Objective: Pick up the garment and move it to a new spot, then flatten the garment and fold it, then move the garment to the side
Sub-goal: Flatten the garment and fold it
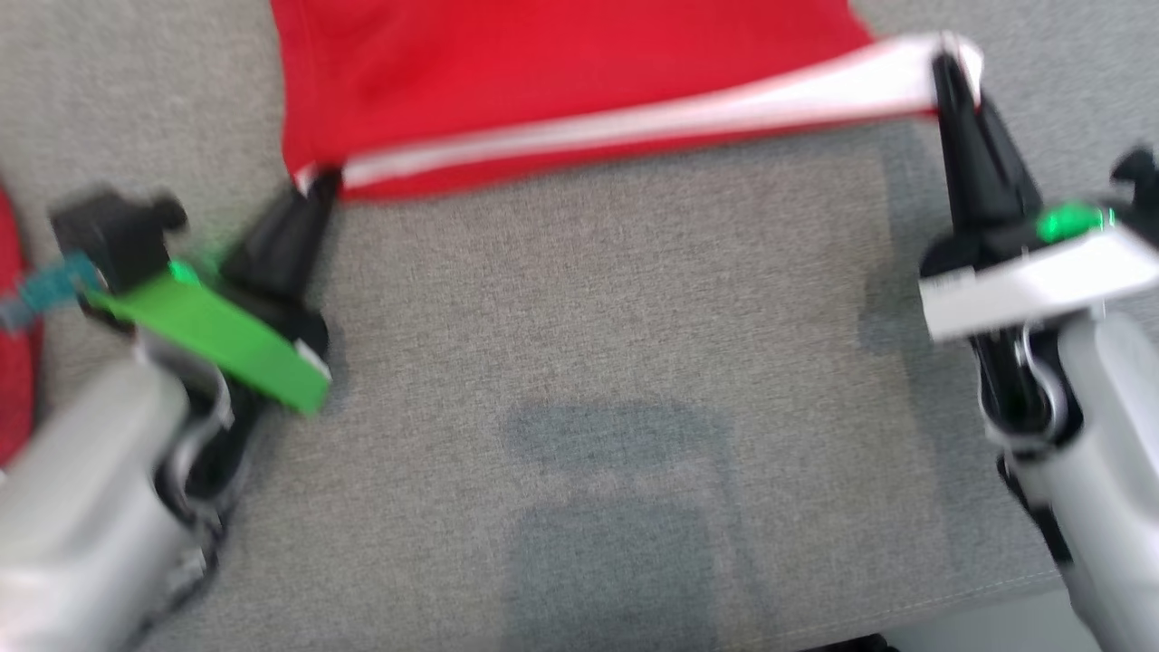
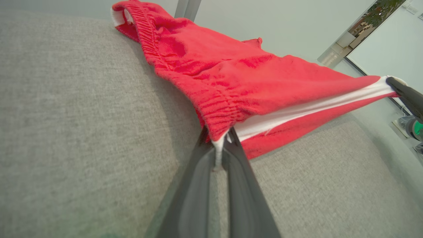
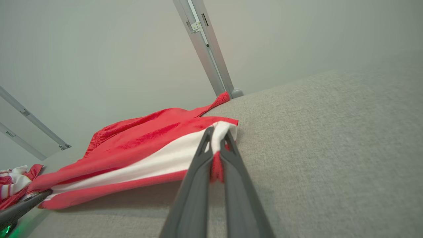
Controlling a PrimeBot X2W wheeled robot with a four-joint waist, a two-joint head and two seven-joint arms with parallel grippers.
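The garment [image 1: 543, 81] is red with a white side stripe and an elastic waistband, stretched across the far part of the grey fabric surface. My left gripper [image 1: 319, 186] is shut on its near left corner; in the left wrist view the fingertips [image 2: 220, 147] pinch the waistband end of the garment [image 2: 231, 72]. My right gripper [image 1: 946, 77] is shut on the near right corner, held slightly above the surface. In the right wrist view the gripper [image 3: 217, 138] clamps the white-striped hem of the garment [image 3: 148, 138]. The striped edge is pulled taut between both grippers.
A grey fabric surface [image 1: 589, 362] spreads below the garment, its front edge at the lower right. Another red cloth [image 1: 14, 362] lies at the far left edge; red-and-white cloth [image 3: 13, 181] also shows in the right wrist view. A metal post [image 3: 208, 53] stands behind.
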